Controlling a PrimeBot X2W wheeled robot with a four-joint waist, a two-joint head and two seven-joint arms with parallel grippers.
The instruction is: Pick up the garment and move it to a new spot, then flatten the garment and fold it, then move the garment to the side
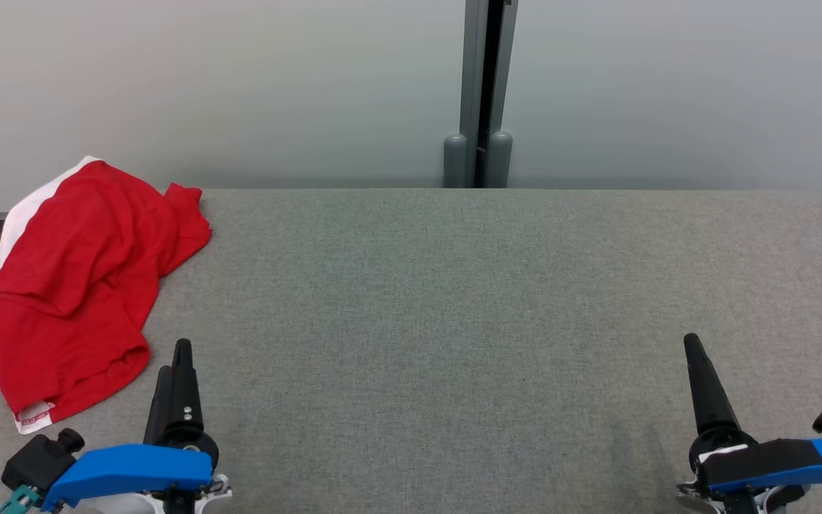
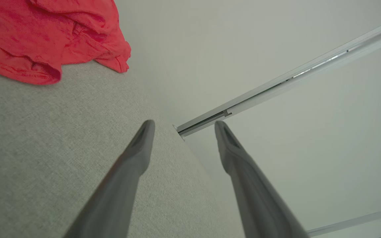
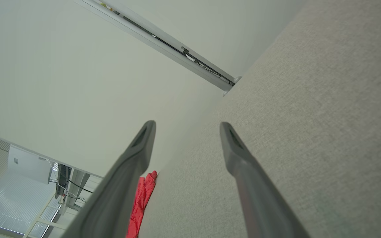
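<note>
A crumpled red garment (image 1: 83, 285) with white edging lies in a heap at the far left of the grey table (image 1: 454, 300), partly over its left edge. It appears again as the garment (image 2: 45, 36) at the upper left of the left wrist view and as a thin red strip, the garment (image 3: 141, 201), in the right wrist view. My left gripper (image 1: 175, 364) hovers near the front edge, just right of the heap, open (image 2: 184, 127) and empty. My right gripper (image 1: 693, 346) hovers at the front right, open (image 3: 187, 127), holding nothing.
A pale wall runs behind the table, with a grey vertical post (image 1: 482, 93) at its middle. A wide stretch of bare grey cloth surface lies between the two grippers. In the right wrist view, window blinds and room fittings show past the wall's left end.
</note>
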